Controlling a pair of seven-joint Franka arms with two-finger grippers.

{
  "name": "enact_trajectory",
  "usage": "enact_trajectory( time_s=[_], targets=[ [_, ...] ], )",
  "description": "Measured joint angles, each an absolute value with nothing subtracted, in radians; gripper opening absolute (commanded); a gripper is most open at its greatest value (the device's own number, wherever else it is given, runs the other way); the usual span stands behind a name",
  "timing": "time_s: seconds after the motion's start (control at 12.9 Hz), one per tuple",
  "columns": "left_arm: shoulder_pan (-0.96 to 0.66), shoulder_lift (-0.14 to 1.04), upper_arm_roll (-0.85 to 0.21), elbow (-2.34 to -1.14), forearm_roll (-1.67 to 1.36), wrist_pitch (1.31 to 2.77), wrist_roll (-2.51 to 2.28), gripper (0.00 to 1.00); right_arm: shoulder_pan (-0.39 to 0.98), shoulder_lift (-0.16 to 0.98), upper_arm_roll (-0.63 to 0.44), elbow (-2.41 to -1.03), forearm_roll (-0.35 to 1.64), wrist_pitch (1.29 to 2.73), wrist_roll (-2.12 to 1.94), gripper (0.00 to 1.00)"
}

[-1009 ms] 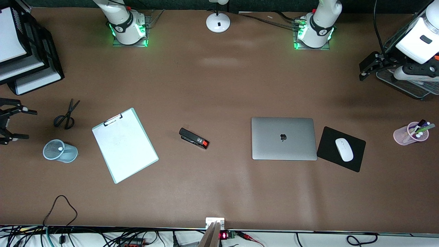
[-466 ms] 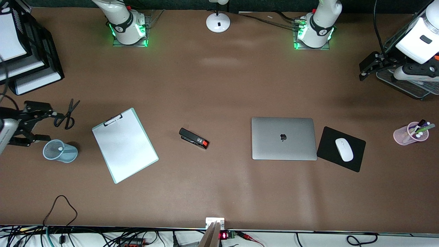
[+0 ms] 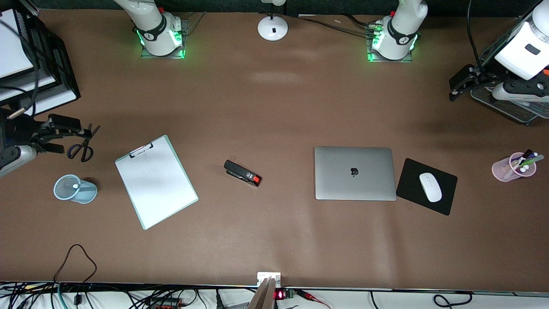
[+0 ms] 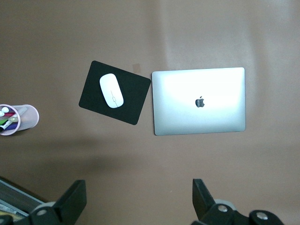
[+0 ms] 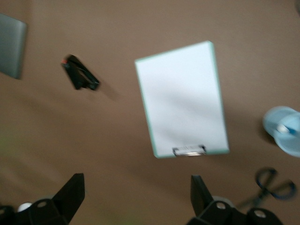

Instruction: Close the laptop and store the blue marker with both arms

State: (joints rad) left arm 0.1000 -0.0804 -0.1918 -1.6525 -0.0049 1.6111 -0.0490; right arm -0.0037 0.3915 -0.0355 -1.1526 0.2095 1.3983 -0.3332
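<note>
While the laptop [image 3: 355, 173] lies shut, lid up, on the counter [image 3: 274, 107] just beside the black mouse pad [image 3: 426, 186] with its white mouse [image 3: 430, 187], the blue marker stands tip up inside the light-blue mesh cup [image 3: 75, 189] at the right arm's end. Above the scissors [image 3: 83, 143] hangs the right tool [image 3: 64, 137], fingers spread wide and holding nothing. Spread and empty too, the left tool [image 3: 460, 88] hangs by the wire tray [image 3: 510, 107], well apart from the pink cup [image 3: 512, 167] of markers.

High front camera, two wrist cameras
</note>
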Motion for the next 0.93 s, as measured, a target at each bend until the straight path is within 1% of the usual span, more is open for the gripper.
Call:
enact_trajectory(
  time_s=[0.23, 0.47, 0.7, 0.93],
  targets=[
    [0.100, -0.080, -0.192, -1.652, -0.005, 1.611, -0.049, 1.00, 0.050, 0.314, -0.035, -1.215, 0.103, 1.349, -0.139, 1.00],
    [0.102, -0.080, -0.191, -1.653, -0.005, 1.611, -0.049, 1.00, 0.032, 0.253, -0.049, -1.282, 0.004, 1.337, -0.065, 1.00],
    [0.103, -0.080, -0.191, -1.653, -0.005, 1.611, -0.049, 1.00, 0.009, 0.233, -0.124, -1.303, -0.007, 1.348, -0.065, 1.00],
    [0.104, -0.080, -0.191, -1.652, -0.005, 1.611, -0.050, 1.00, 0.031, 0.217, -0.141, -1.320, -0.007, 1.353, -0.059, 1.00]
  ],
)
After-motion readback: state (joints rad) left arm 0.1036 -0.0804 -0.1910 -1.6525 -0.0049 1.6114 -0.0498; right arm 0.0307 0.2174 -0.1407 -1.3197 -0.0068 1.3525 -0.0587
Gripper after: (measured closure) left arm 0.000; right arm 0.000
